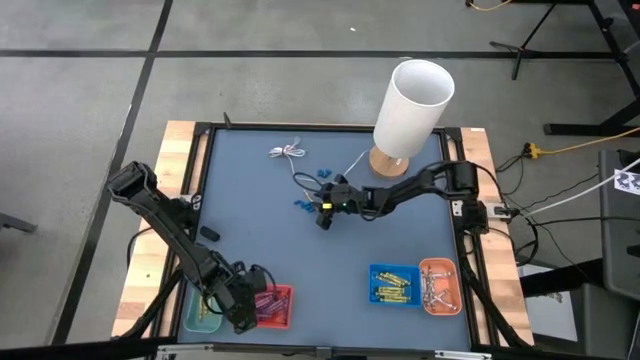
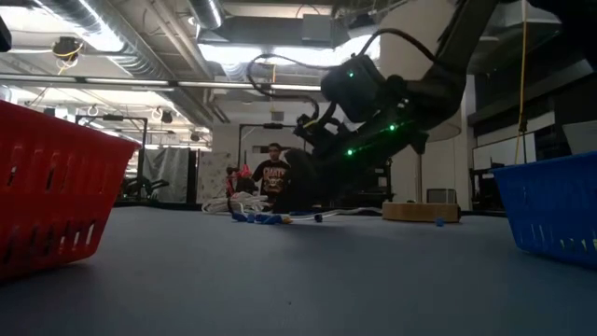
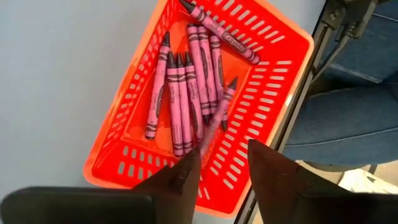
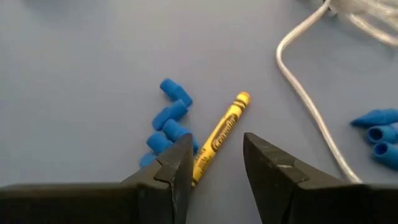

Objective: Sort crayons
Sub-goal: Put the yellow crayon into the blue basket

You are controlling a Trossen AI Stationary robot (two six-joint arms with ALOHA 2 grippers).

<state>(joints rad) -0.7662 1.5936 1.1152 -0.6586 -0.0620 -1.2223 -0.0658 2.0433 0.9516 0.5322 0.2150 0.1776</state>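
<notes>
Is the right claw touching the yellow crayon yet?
Apart. The right wrist view shows the right claw open, the yellow crayon lying on the table between its fingers with mat visible on either side.

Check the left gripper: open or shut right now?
Open: the left gripper shows a gap between its fingers above the red basket.

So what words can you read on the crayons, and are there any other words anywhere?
"Crayola" on the yellow crayon lying between the open right gripper fingers.
"Crayola" on the top crayon in the red basket.
The other crayons' labels are too small to read.
The only other words that show are on the T-shirt of the person in the background.
</notes>
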